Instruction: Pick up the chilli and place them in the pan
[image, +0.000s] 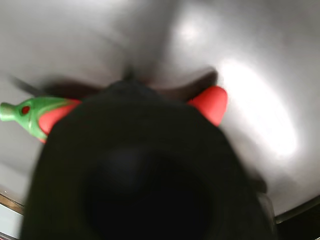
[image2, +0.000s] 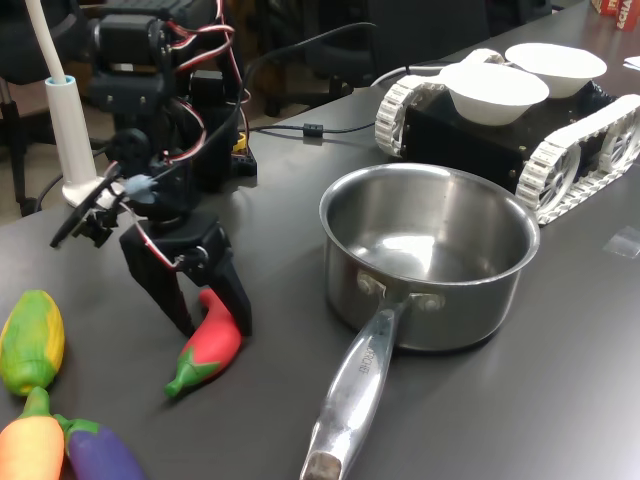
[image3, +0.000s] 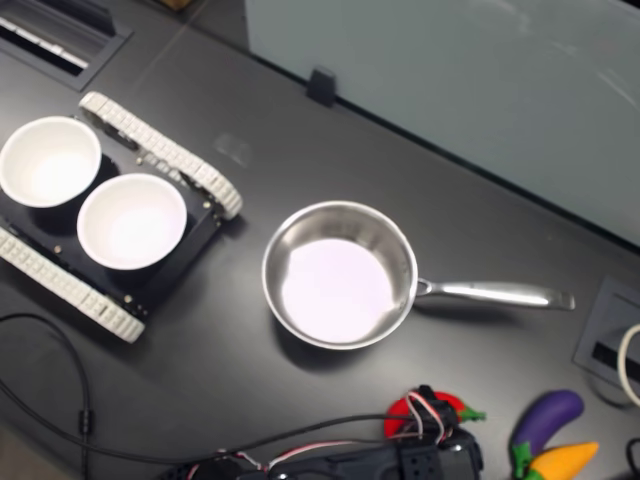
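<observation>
Chilli (image2: 207, 350) lies on the dark counter (image2: 520, 400), its green stem cap pointing toward the first exterior view's lower left, with the gripper (image2: 212, 320) lowered over its red body so that one finger stands on each side. The jaws look spread around the toy and not yet clamped on it, though the wrist view is blurred and mostly filled by the gripper's own dark body, so contact at the pads cannot be confirmed. In the wrist view only the two ends of the chilli (image: 210, 102) show past the gripper. The pan (image2: 428, 255) stands empty, well apart to the first exterior view's right, with its long handle reaching toward the camera. The main risk is the toy's glossy, curved, tapering shape: a squeeze off its thick middle could squirt it out sideways or let it pivot and drop during the lift. A low carry could also knock the chilli against the pan's tall wall or rim. The corn toy (image2: 31, 340) lies nearby but looks clear of the path.
</observation>
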